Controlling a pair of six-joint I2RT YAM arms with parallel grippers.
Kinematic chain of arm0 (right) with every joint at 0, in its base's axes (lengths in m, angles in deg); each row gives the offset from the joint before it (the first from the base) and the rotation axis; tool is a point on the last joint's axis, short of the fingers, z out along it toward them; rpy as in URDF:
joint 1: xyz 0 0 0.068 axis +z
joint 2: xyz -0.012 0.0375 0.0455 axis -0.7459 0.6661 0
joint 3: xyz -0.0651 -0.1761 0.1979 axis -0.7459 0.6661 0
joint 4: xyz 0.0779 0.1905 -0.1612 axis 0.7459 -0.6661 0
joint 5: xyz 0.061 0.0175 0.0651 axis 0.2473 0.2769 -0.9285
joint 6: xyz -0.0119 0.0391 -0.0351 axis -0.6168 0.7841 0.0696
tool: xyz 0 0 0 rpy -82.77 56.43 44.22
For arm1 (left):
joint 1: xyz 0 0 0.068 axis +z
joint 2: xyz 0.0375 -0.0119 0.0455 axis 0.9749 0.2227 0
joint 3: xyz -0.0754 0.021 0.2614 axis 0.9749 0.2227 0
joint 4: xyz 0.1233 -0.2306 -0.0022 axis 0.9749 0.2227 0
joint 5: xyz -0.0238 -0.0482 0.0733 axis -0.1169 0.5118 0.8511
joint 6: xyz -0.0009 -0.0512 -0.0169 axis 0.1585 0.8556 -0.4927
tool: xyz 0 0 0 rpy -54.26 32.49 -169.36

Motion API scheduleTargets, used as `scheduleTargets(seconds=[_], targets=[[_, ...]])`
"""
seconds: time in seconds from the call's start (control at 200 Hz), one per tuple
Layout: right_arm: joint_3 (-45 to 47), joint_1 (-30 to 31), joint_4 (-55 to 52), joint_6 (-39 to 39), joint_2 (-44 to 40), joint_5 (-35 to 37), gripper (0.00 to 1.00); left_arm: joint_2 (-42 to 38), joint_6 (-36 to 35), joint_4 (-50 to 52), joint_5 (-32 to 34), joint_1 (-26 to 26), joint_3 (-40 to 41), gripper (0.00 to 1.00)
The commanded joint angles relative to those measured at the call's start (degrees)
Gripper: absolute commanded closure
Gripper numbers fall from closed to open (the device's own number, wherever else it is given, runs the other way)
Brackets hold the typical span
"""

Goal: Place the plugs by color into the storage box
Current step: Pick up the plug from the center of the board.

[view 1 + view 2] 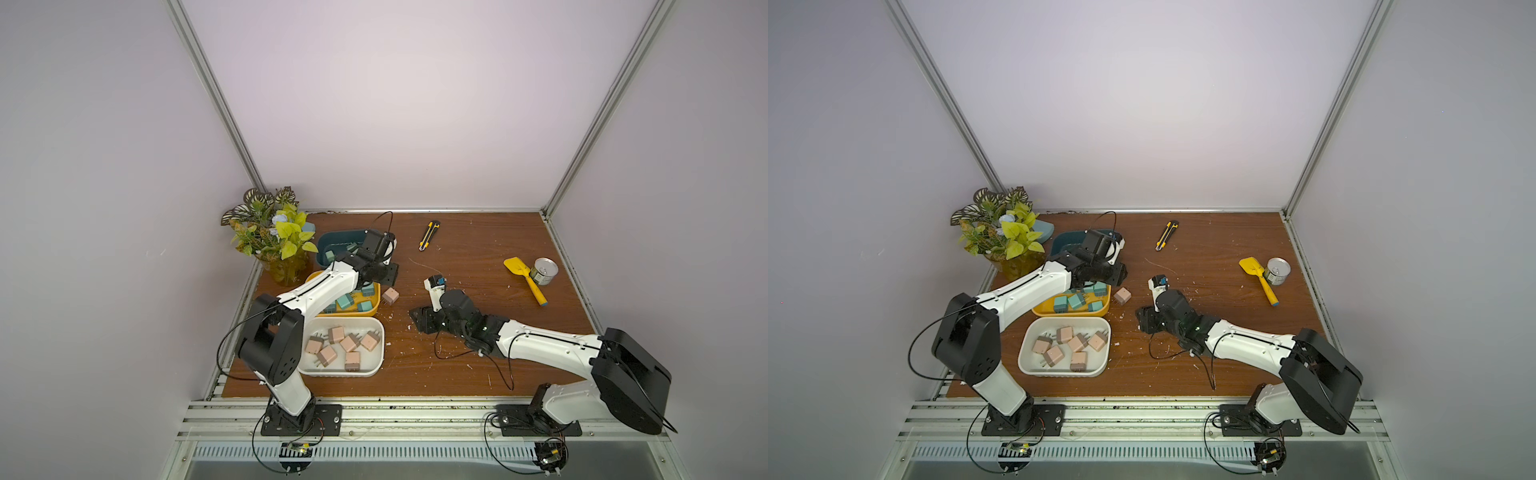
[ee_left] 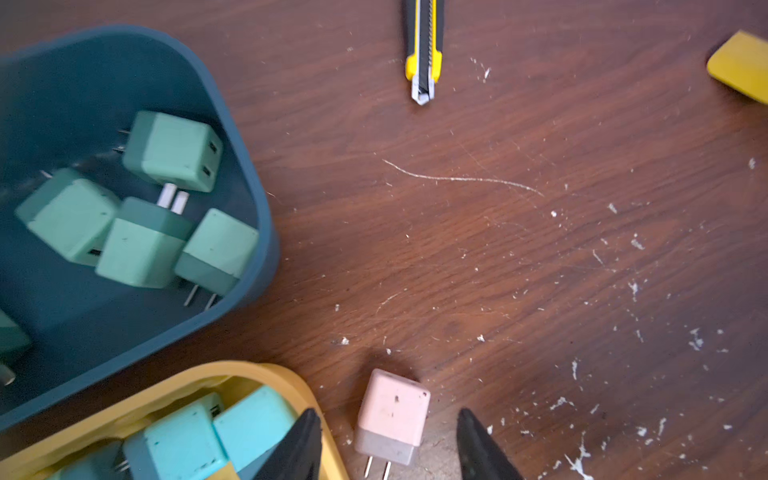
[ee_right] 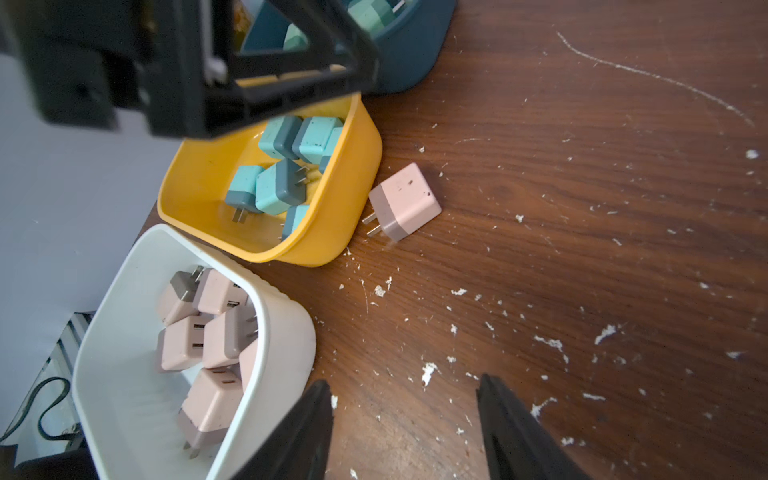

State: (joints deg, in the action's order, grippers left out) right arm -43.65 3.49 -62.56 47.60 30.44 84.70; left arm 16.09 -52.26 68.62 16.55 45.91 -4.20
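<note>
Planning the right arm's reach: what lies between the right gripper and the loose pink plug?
Nothing but bare tabletop flecked with white crumbs lies between the right gripper and the pink plug, as the right wrist view shows.

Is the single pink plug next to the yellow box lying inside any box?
No, the pink plug lies on the bare table, just outside the wall of the yellow box.

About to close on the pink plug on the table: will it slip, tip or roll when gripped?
The plug looks like a rigid cube with flat faces, so it should grip squarely without flexing. It lies on a flat side, so rolling seems unlikely; it may skid on the smooth table. Its thin prongs could bend if pinched.
</note>
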Motion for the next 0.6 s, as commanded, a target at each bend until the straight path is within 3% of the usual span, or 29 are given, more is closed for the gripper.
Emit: scheduleTargets(seconds=[0.0, 0.185, 0.595], targets=[[0.7, -0.8, 0.4, 0.5, -1.9, 0.3, 0.38, 3.1, -4.4, 4.3, 4.9, -4.5, -3.4, 0.46], [2.5, -1.0, 2.2, 0.4, -2.5, 0.1, 0.38, 7.6, -6.3, 7.2, 7.5, -5.3, -5.1, 0.45], [5.5, -1.4, 5.6, 1.7, -1.8, -0.6, 0.36, 13.0, -8.1, 8.2, 2.7, -5.2, -6.8, 0.43]])
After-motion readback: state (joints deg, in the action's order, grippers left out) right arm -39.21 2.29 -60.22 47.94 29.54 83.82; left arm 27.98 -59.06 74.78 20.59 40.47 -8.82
